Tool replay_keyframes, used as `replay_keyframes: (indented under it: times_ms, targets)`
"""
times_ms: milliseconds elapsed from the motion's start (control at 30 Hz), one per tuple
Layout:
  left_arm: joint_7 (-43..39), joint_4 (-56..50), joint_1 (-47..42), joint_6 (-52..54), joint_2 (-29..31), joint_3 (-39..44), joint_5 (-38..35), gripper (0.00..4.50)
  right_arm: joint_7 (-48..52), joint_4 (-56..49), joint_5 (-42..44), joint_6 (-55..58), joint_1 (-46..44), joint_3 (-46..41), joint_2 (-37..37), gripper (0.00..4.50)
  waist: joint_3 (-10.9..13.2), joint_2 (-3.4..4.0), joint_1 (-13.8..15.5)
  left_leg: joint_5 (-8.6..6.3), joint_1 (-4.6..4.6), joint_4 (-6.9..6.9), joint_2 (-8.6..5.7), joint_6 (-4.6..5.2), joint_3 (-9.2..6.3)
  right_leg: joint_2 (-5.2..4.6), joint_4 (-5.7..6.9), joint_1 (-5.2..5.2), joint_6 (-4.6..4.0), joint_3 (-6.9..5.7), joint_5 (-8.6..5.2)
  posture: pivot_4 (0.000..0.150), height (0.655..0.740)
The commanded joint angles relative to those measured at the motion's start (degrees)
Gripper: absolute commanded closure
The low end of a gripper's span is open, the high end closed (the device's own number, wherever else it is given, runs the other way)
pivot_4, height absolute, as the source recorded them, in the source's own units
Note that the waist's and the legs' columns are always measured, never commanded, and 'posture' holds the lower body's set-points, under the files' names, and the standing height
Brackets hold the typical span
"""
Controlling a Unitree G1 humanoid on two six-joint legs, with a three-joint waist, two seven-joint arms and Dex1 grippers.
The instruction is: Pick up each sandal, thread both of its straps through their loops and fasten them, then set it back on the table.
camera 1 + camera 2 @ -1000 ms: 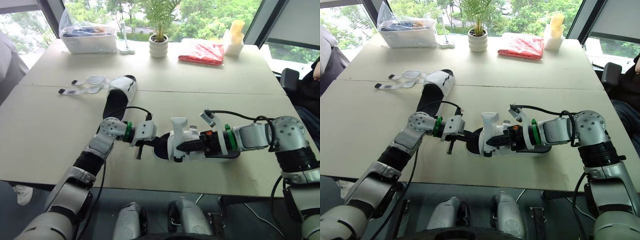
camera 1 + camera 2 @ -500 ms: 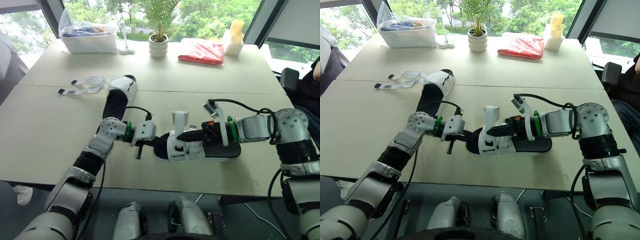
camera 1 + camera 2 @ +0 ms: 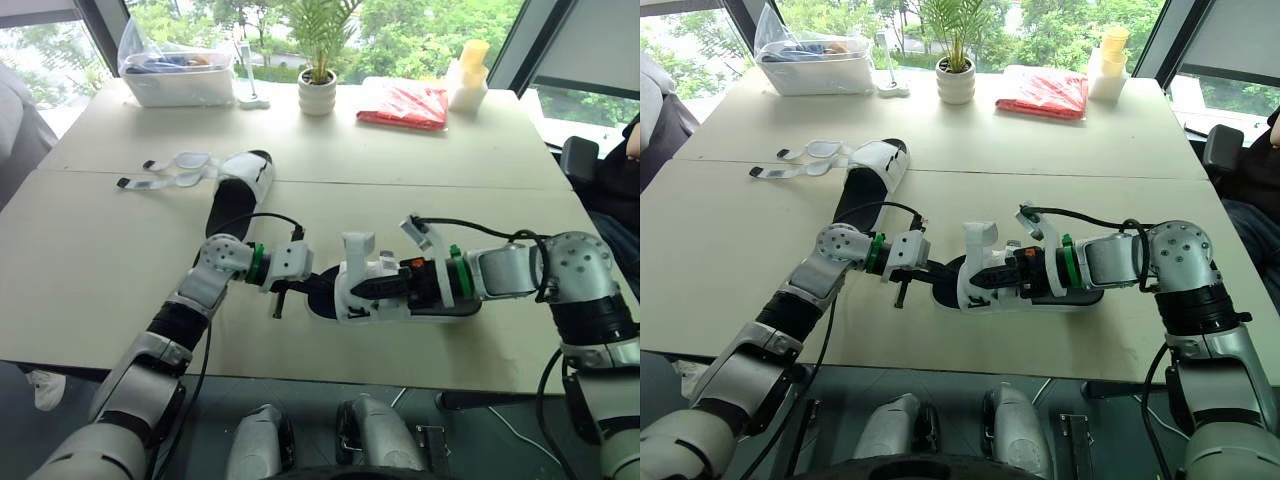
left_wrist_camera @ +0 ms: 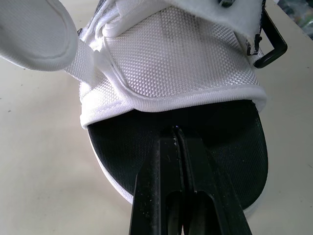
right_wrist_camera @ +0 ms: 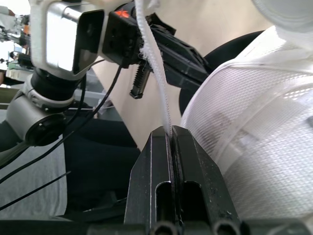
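Near sandal (image 3: 400, 295), black sole and white mesh upper, lying at 6 o'clock on the surface (image 3: 100, 260): left hand (image 4: 176, 134) with fingers together, tips on its toe sole at 9 o'clock; right hand (image 5: 171, 132) clamped on its loose white strap (image 5: 154, 83); far sandal (image 3: 237, 190), straps undone, at 10 o'clock.
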Motion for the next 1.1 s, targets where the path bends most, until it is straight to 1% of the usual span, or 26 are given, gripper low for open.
replay_keyframes:
  times_ms: [33,167,233,333,433,567,700,900,1100]
  targets:
    - [-0.11,2.32,0.70,0.87,0.43,-1.64,2.70,4.50,1.48,0.35,-2.35,1.88,0.37,0.70,0.88,4.47,0.00,0.00,0.03,0.00,0.00,0.00,0.00,0.00,0.00,0.00,0.00,0.00,0.00,0.00,0.00,0.150,0.7278]
    - [-0.19,2.42,0.51,0.90,0.36,-1.59,2.68,4.50,6.07,-0.19,-0.35,3.91,-1.54,-0.27,0.11,4.47,0.00,0.00,0.09,0.00,-0.01,0.00,0.00,0.00,0.00,0.00,0.00,0.00,0.00,0.00,0.00,0.150,0.7278]
    - [-0.20,2.64,0.39,0.84,0.34,-1.57,2.72,4.50,9.14,-1.49,-2.96,4.97,-2.58,-0.07,-0.44,4.47,0.00,0.00,0.09,0.00,-0.01,0.00,0.00,0.00,0.00,0.00,0.00,-0.01,0.00,0.00,0.00,0.150,0.7278]
    - [-0.13,2.98,0.17,0.76,0.22,-1.52,2.72,4.50,11.74,-1.46,-7.69,5.48,-3.82,0.37,-0.28,4.47,0.00,0.00,0.07,0.00,-0.02,0.00,0.00,0.01,0.00,0.00,-0.01,-0.02,0.00,0.00,0.00,0.150,0.7278]
    - [-0.05,2.89,0.09,0.91,0.18,-1.40,2.63,4.50,16.58,-3.99,-18.47,2.49,-4.78,4.12,-1.49,4.47,0.00,0.01,0.07,0.00,-0.02,0.00,0.00,0.01,0.00,0.00,0.00,-0.02,0.00,0.00,0.00,0.150,0.7278]
    - [-0.10,2.48,0.32,0.98,0.43,-1.28,2.60,4.50,24.97,-5.24,-27.14,-0.31,-5.01,7.99,-3.47,4.47,-0.01,0.00,0.11,-0.01,-0.03,0.00,0.00,0.01,0.00,0.00,-0.03,-0.02,0.00,-0.01,0.00,0.150,0.7278]
    - [-0.09,2.34,0.54,1.00,0.61,-1.25,2.64,4.50,30.92,-3.23,-32.63,-1.71,-6.48,9.11,-3.49,4.47,-0.01,0.00,0.10,-0.01,-0.02,0.01,0.00,0.01,0.00,0.00,-0.02,-0.01,0.00,-0.02,0.00,0.150,0.7278]
    - [0.12,2.15,0.75,1.04,0.65,-1.27,2.64,4.50,42.12,-6.00,-40.57,-7.47,-6.39,12.90,-6.24,4.47,-0.01,0.00,0.14,-0.01,-0.02,0.03,0.00,0.01,0.00,-0.01,-0.02,-0.01,0.00,-0.02,0.00,0.150,0.7278]
    - [0.06,1.70,1.09,1.09,0.85,-1.33,2.62,4.50,49.05,-4.89,-45.05,-9.01,-10.24,13.22,-6.38,4.47,-0.01,0.00,0.15,-0.01,-0.03,0.03,0.00,0.01,0.00,-0.01,-0.02,-0.02,0.00,-0.03,0.00,0.150,0.7278]
